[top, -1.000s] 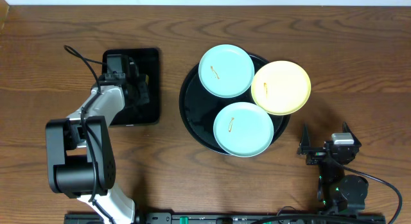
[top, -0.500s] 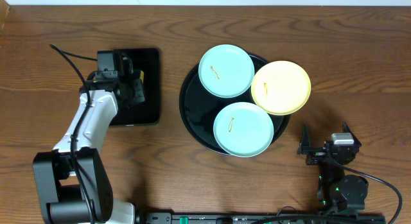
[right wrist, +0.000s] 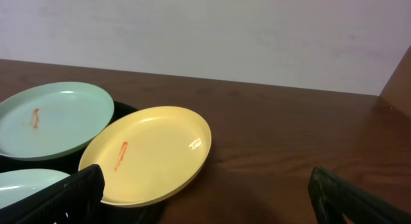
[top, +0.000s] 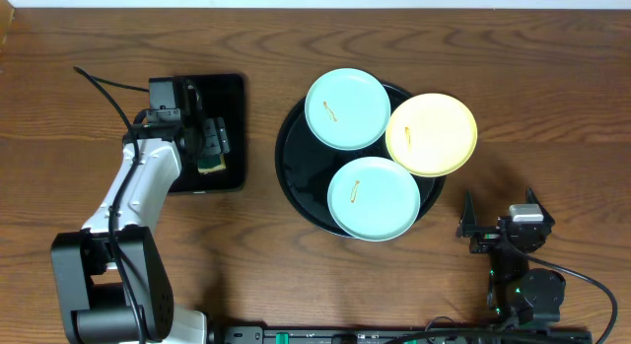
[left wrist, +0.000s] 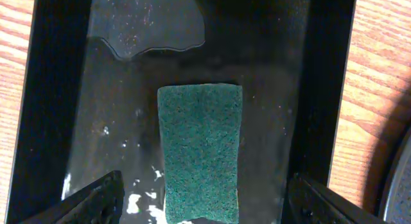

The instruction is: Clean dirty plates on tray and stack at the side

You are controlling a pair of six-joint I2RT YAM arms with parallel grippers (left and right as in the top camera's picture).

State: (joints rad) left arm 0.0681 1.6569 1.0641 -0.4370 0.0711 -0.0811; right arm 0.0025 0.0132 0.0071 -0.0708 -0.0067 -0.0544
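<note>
Tabletop (top: 552, 78) of bare brown wood grain lies open along the near edge and to the right of the plates. Only the right gripper (top: 500, 219) sits there, at the near right corner, its two fingers spread apart and holding nothing. Further in, the large round glossy black tray (top: 301, 176) is crowded by three small round plates. The nearest pale blue plate (top: 375, 197) hangs over the near rim, the pale yellow plate (top: 432, 134) juts past the right rim with its edge meeting both blue ones, and the far pale blue plate (top: 347, 108) reaches the far rim. Each shows a small orange streak. Left of it, across a strip of wood, sits a smaller rectangular black tray (top: 235, 107), wet inside. A green rectangular sponge (left wrist: 200, 153) lies flat in it, long axis along the tray's length. The left gripper (left wrist: 205, 201) hovers above, fingers wide either side of the sponge, not touching.
</note>
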